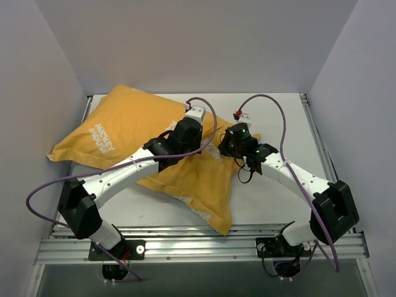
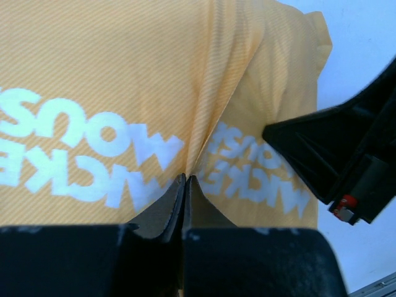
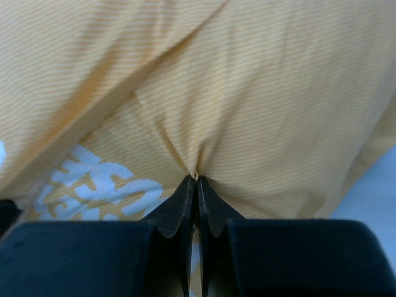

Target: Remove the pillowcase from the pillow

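The pillowcase [image 1: 124,130] lies yellow-orange side up across the white table, with white "Mickey Mouse" lettering [image 2: 80,148] showing. It bulges at the back left and lies flatter toward the front. The pillow is hidden inside it. My left gripper [image 1: 207,148] is shut on a raised fold of the yellow fabric [image 2: 204,111] near the case's middle; its tips [image 2: 185,177] meet on the crease. Just to its right, my right gripper [image 1: 224,147] is shut on another pinch of the same fabric [image 3: 247,93], with its tips [image 3: 197,179] closed on a small pucker.
White walls enclose the table [image 1: 278,185] on the left, back and right. An aluminium rail [image 1: 204,244] runs along the near edge between the arm bases. Purple cables [image 1: 275,108] loop above both arms. The right gripper's black body [image 2: 334,148] shows close by in the left wrist view.
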`<move>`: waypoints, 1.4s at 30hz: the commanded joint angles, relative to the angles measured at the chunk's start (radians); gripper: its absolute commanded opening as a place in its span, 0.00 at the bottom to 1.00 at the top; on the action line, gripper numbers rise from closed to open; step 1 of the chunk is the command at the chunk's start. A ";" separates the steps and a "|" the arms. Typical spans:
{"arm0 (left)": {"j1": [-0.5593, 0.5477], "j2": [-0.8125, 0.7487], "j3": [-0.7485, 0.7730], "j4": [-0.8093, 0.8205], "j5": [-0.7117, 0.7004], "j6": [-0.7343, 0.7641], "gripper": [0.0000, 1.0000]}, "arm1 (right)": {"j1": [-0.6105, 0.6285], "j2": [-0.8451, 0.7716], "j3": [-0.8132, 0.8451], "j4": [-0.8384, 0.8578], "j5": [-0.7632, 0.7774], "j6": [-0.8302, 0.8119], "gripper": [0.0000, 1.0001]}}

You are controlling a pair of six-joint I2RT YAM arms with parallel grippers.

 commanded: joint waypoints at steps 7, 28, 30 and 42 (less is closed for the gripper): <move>0.057 -0.123 0.026 -0.054 -0.069 -0.015 0.02 | -0.144 -0.185 -0.142 -0.188 0.114 -0.012 0.00; 0.130 -0.072 -0.134 -0.020 0.069 -0.084 0.02 | -0.033 -0.111 0.183 -0.241 0.135 -0.074 0.58; 0.129 -0.074 -0.144 -0.017 0.070 -0.090 0.02 | 0.000 -0.066 0.237 -0.244 0.154 -0.085 0.68; 0.176 -0.115 -0.281 -0.012 0.058 -0.187 0.02 | -0.155 0.120 0.084 -0.259 0.237 -0.078 0.65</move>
